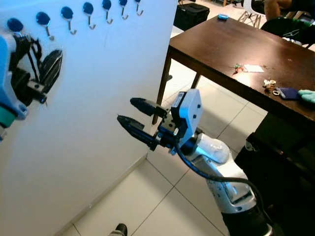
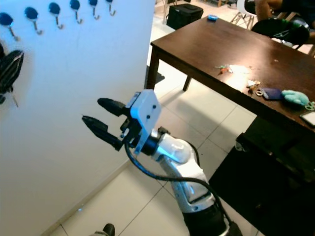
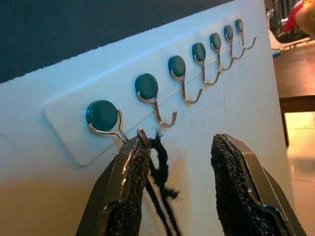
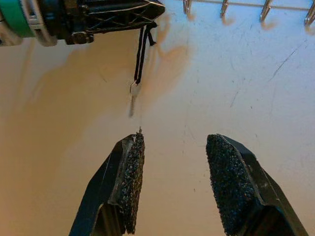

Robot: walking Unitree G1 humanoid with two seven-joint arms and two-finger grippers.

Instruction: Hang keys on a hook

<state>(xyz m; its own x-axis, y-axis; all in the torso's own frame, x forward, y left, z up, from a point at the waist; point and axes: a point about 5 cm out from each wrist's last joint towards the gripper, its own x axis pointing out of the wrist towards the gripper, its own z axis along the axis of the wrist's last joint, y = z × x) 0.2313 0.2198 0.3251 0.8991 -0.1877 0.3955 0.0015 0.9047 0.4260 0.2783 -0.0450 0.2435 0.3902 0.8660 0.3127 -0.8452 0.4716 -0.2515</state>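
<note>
A row of silver hooks with dark blue round heads [image 3: 176, 66] runs along the white wall. A black cord [image 3: 158, 169] with a small metal ring sits at the tip of the end hook [image 3: 102, 117] and hangs down the wall. A small silver key [image 4: 134, 93] dangles at its lower end. My left gripper [image 3: 182, 142] is raised to that hook, open, with the cord right beside one finger [image 3: 130, 182]. I cannot tell whether they touch. My right gripper [image 1: 126, 110] is open and empty, lower down, pointing at the wall.
A dark wooden table [image 1: 221, 44] stands to the right, with another key bunch [image 1: 269, 84], a blue pouch [image 1: 289, 93] and a teal plush [image 2: 295, 97] on it. A black box [image 1: 191, 14] and a seated person [image 1: 280, 10] are beyond. A black piece of furniture [image 1: 280, 162] stands lower right.
</note>
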